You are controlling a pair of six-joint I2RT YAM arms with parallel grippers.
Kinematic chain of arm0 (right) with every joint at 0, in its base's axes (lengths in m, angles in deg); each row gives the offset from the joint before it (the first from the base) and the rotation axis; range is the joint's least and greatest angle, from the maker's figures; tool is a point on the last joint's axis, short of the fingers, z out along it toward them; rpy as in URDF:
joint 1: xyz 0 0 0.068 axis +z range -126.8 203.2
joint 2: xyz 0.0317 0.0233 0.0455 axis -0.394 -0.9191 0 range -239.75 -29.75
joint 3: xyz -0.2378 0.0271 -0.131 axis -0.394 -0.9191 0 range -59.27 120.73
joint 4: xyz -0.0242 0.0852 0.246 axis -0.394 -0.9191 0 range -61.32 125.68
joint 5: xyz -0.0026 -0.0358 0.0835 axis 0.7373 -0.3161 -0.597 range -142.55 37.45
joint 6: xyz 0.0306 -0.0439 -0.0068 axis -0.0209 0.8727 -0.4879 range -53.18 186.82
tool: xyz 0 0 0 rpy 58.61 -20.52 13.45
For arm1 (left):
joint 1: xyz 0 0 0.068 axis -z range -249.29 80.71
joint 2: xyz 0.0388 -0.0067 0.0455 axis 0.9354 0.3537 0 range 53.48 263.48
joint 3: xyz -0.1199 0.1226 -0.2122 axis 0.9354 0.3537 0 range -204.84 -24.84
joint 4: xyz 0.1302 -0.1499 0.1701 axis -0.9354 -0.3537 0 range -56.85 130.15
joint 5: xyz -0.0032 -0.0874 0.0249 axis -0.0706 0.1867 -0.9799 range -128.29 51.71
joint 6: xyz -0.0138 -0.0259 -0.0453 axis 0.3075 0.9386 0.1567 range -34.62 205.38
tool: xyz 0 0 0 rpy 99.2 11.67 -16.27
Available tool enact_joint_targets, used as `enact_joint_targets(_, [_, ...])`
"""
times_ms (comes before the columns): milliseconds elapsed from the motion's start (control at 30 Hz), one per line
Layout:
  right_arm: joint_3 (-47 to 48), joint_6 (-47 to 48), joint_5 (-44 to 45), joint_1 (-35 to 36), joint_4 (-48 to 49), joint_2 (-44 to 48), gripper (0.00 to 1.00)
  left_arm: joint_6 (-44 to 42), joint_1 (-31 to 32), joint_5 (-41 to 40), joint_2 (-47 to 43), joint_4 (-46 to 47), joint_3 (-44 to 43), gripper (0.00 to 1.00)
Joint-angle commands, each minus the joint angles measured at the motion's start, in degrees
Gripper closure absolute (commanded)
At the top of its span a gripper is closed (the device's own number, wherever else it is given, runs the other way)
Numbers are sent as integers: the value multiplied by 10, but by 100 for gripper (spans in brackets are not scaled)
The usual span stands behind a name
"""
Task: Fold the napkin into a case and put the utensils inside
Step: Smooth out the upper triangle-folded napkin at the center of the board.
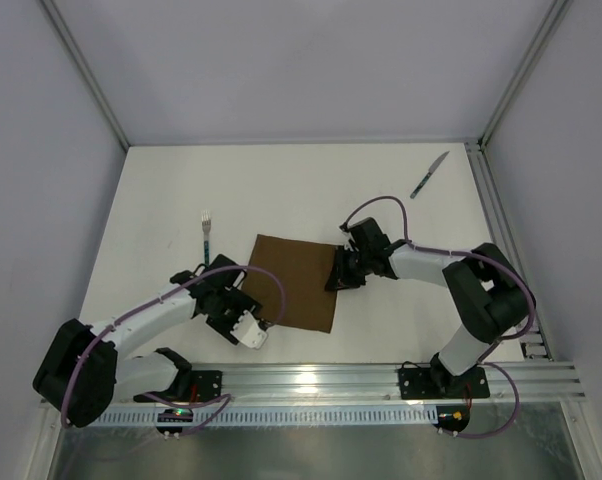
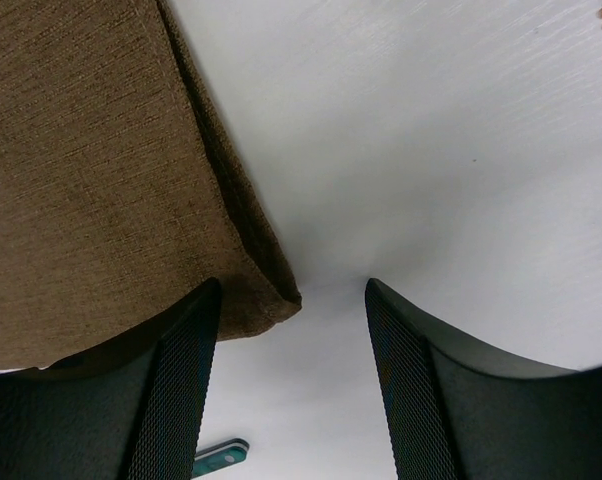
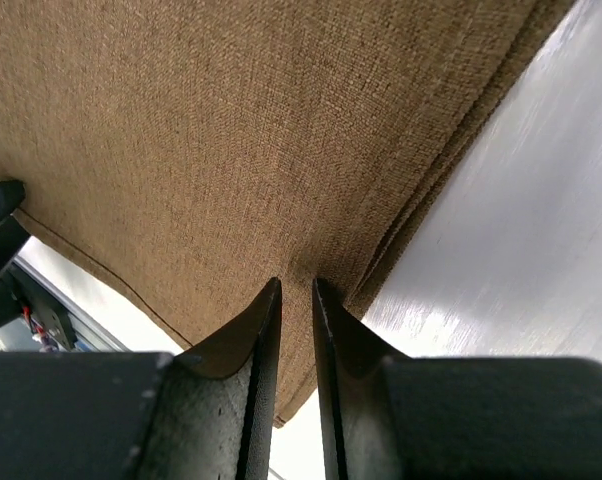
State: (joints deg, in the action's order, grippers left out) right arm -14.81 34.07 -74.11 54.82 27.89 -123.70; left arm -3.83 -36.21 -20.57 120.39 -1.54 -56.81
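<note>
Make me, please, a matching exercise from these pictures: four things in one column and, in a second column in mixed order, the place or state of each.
Column one:
1. knife
2. fork
3. left gripper
4. right gripper

Column two:
A. open, at the near left corner of the napkin
B. pinching the napkin's right edge
C. far right on the table, apart from the napkin
D. left of the napkin, tines pointing away from the arms

Pairs: 1-C, 2-D, 3-A, 4-B
</note>
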Motion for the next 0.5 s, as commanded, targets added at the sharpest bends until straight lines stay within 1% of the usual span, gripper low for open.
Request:
enact_joint_targets(0, [14, 11, 18, -16, -5, -23, 77, -18, -1, -16, 17, 34, 15, 38])
enact_joint_targets(133, [27, 23, -1, -32, -9, -46, 77, -17, 0, -37, 52, 40, 4, 42])
enact_joint_targets(233, [44, 39, -1, -37, -27, -54, 77, -17, 0, -40, 63, 54, 3, 55])
enact_joint_targets(267, [52, 44, -3, -37, -30, -56, 77, -11, 0, -36, 67, 56, 2, 63])
enact_joint_targets(333, [60, 59, -14, -37, -31, -54, 77, -4, 0, -29, 68, 56, 2, 71])
enact_joint_targets(367, [67, 65, -16, -36, -32, -44, 77, 5, 0, -27, 68, 56, 3, 78])
enact_joint_targets(433, [71, 80, -18, -35, -31, -24, 77, 18, 0, -26, 70, 55, 1, 82])
enact_joint_targets(467, [70, 88, -17, -33, -28, 8, 77, 28, 0, -26, 70, 51, 0, 85])
